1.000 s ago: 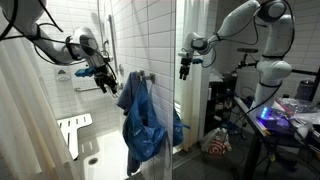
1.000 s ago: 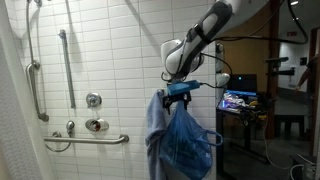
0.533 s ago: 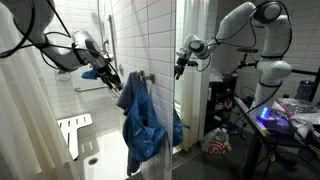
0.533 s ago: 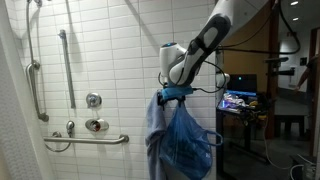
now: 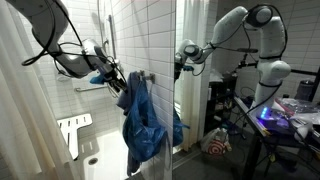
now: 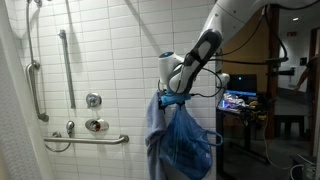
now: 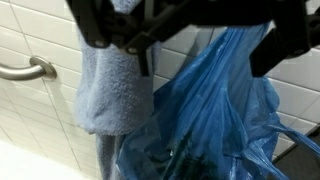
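A pale blue towel (image 6: 157, 125) and a blue plastic bag (image 6: 188, 145) hang together from the tiled wall; both also show in an exterior view, the towel (image 5: 131, 92) beside the bag (image 5: 145, 130). My gripper (image 6: 172, 97) is right at the top of them, where they hang. In the wrist view my gripper (image 7: 190, 30) comes in from the top, its dark fingers (image 7: 100, 25) spread wide with nothing between them. Just below are the towel (image 7: 115, 90) on the left and the crumpled bag (image 7: 215, 110) on the right. The arm (image 5: 220, 35) reaches in from the room side.
Chrome grab bars (image 6: 85, 138) and a shower valve (image 6: 95, 100) are mounted on the white tiles, and one grab bar (image 7: 25, 70) shows in the wrist view. A shower curtain (image 5: 25, 120) and white seat (image 5: 72, 130) stand by. A lit monitor (image 6: 240, 100) and clutter fill the room behind.
The arm has bent in and the gripper has come down and closer to the top of the towel and bag. Its fingers stay spread; towel and bag hang as before.
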Tool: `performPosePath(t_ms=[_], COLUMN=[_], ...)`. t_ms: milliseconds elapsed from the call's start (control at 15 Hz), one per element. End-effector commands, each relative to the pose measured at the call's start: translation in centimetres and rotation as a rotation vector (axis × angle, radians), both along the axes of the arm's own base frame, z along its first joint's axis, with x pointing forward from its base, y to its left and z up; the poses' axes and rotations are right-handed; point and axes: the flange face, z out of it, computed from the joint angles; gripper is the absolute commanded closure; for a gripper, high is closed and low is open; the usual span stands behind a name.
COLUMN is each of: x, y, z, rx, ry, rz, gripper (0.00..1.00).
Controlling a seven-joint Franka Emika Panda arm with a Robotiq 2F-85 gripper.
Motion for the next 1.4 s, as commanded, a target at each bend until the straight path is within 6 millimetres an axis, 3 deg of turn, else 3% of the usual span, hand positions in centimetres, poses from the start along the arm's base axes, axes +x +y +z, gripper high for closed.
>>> performPosePath(t_ms=[0,467,1000,1333], x=[1.7,4.1,6.6,8.2], y=[-0.2,0.4,2.7,2.6], z=[-0.6,-0.6,0.9,1.9], rx=[-0.028,-0.081,-0.095,-0.047], ry=[-0.012,-0.05,-0.097,-0.109], rz=[-0.007,0.008,0.025,0.0], gripper=[0.0,0.0,0.0,0.0])
